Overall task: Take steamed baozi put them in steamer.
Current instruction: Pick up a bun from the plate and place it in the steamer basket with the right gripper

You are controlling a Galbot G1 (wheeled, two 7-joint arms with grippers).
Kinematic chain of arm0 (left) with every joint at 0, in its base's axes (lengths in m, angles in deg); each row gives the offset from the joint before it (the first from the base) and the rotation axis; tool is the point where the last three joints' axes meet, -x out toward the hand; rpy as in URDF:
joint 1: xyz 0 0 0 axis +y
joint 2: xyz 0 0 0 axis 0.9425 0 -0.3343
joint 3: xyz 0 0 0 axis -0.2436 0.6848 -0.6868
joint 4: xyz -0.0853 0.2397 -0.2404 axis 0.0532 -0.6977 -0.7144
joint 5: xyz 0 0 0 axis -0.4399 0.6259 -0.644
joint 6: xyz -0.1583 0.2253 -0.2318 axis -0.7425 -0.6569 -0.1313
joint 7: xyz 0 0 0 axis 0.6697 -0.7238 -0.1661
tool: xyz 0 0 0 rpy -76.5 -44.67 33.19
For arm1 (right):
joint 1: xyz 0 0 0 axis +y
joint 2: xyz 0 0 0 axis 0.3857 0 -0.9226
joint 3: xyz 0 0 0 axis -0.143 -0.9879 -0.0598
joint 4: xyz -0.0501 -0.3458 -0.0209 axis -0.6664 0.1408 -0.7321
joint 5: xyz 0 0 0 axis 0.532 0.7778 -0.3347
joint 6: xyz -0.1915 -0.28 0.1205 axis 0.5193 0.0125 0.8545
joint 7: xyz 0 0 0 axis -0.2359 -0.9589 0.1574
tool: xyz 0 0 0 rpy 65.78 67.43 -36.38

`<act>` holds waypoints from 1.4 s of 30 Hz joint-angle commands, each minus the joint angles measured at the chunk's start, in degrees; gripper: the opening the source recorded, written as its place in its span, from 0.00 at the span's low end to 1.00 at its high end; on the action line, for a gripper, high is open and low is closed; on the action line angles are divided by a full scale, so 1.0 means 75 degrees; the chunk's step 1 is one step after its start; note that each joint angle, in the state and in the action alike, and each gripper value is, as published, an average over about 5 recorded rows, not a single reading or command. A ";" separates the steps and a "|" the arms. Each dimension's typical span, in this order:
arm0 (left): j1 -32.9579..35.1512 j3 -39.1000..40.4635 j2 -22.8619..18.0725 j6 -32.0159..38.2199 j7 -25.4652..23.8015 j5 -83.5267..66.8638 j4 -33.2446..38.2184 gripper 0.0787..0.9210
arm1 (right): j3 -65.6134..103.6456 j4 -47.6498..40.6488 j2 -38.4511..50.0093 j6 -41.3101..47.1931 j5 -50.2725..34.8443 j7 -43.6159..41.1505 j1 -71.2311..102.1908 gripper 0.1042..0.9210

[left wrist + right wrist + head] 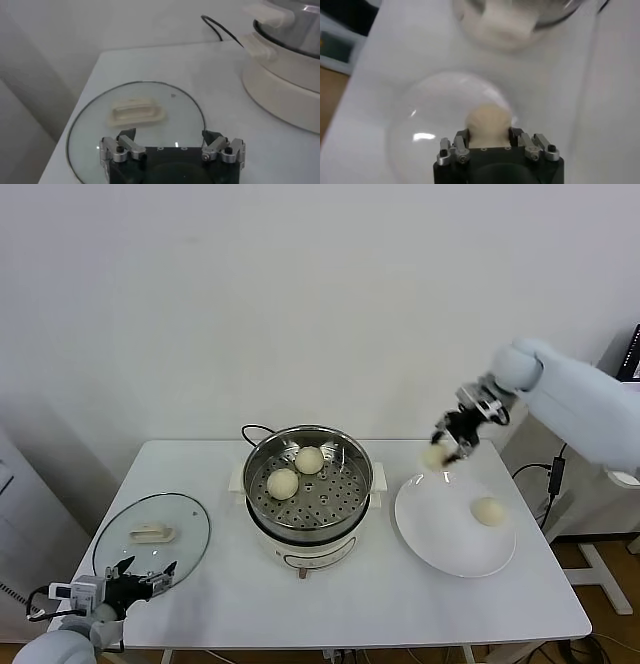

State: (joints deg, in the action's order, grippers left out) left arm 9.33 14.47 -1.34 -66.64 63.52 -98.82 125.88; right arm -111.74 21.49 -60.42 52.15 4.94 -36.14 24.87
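Right gripper (447, 446): I see it pinching one steamed baozi (488, 124) between its fingers, held above the far left edge of the white plate (440, 544) — to the right of the steamer.
Left gripper (172, 150): fingers spread, parked at the near left corner of the table (400, 604), over the near rim of the glass lid (90, 130).
Steamer (355, 484): I have it at the middle of the table, uncovered, black cord behind it.
Baozi in steamer: two on the perforated tray — one toward the far side (309, 460), one nearer and to the left (283, 482).
Baozi on plate: one (487, 511), right of the plate's centre.
Glass lid: flat on the table, left of the steamer, cream handle (136, 111) up.
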 commanded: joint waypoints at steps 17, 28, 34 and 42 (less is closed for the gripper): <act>-0.0019 0.0012 0.0001 -0.0004 -0.0003 -0.0002 0.0051 0.88 | -0.0314 0.0583 -0.3032 -0.3219 -0.0324 -0.0238 -0.0403 0.50; -0.0009 0.0014 -0.0018 0.0013 -0.0013 -0.0003 0.0053 0.88 | -0.0640 0.1535 -0.2803 -0.3568 0.0422 -0.0428 -0.0067 0.50; -0.0005 0.0014 -0.0024 0.0020 -0.0016 -0.0003 0.0054 0.88 | -0.0586 0.1681 -0.2811 -0.3828 0.0981 -0.0541 0.0189 0.50; 0.0005 0.0011 -0.0023 0.0028 -0.0019 -0.0002 0.0042 0.88 | -0.0507 0.1796 -0.2912 -0.3979 0.1545 -0.0592 0.0605 0.50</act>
State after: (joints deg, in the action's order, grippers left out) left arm 9.35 14.55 -1.51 -66.44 63.41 -98.84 126.25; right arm -115.44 33.38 -81.76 24.16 12.29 -40.27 27.31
